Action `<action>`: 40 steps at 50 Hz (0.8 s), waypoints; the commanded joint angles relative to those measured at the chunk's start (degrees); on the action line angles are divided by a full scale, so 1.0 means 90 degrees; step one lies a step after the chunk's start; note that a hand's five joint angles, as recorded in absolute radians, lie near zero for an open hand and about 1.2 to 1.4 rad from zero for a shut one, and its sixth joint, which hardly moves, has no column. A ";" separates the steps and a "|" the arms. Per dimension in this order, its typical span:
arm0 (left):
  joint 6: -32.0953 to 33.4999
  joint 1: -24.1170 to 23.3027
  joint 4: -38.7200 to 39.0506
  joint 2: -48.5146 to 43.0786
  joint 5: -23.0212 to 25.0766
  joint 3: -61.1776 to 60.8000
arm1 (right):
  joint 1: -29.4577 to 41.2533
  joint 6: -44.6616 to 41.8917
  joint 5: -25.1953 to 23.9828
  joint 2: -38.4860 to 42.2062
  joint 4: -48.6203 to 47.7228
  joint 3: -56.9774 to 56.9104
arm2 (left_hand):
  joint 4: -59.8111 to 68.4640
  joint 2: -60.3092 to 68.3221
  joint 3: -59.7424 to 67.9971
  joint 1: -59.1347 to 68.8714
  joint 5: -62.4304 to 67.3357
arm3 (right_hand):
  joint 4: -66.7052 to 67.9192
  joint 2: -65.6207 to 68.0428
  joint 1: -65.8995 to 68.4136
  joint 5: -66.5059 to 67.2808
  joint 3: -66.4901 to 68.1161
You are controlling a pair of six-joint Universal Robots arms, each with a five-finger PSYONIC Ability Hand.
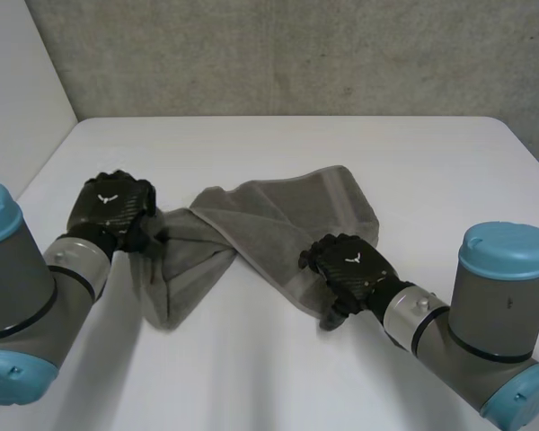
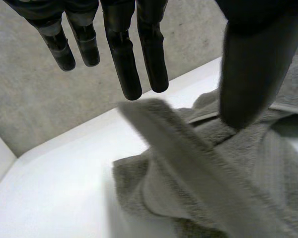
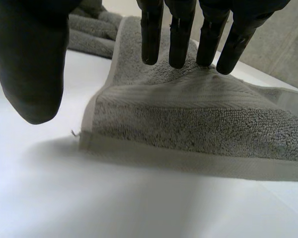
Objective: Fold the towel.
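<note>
On the white counter (image 1: 278, 144), mid-surface: grey towel (image 1: 278, 220) lying twisted and rumpled. Left hand (image 1: 117, 205) over its left end, fingers (image 2: 130, 64) straight, thumb apart, nothing held. Right hand (image 1: 352, 268) over the near right hem, fingers (image 3: 179, 34) straight, likewise holding nothing.

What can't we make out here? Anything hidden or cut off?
- Head view: the left hand covers the towel's end; contact under it is hidden.
- Head view: the right hand covers the towel's near corner.
- Head view: layer count at the middle twist, hidden by the top fold.
- Right wrist view: the towel is cut off at the edge away from the thumb.
</note>
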 commanded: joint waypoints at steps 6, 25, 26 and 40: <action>0.0471 0.0434 0.0263 -0.0266 -0.0007 -0.0022 | 0.0007 -0.0284 0.0008 0.0150 -0.0095 0.0050 | -0.0357 -0.0131 -0.0319 -0.0110 -0.0032 | -0.0370 0.0303 0.0361 0.0492 -0.0223; 0.0462 0.0434 0.0361 -0.0354 -0.0007 -0.0149 | -0.0052 -0.0704 -0.0022 0.0462 -0.0115 -0.0067 | -0.0357 -0.0187 -0.0319 -0.0166 -0.0088 | -0.0370 0.2117 0.2174 0.2306 -0.0223; 0.0462 0.0434 0.0361 -0.0354 -0.0007 -0.0149 | -0.0052 -0.0704 -0.0032 0.0491 -0.0115 -0.0077 | -0.0357 -0.0188 -0.0319 -0.0166 -0.0088 | -0.0370 0.2135 0.2193 0.2324 -0.0223; 0.0423 0.0336 0.0341 -0.0305 -0.0007 -0.0139 | -0.0071 -0.0665 -0.0129 0.0491 -0.0085 -0.0331 | -0.0357 -0.0188 -0.0319 -0.0166 -0.0088 | -0.0370 0.5960 0.6018 0.6149 -0.0223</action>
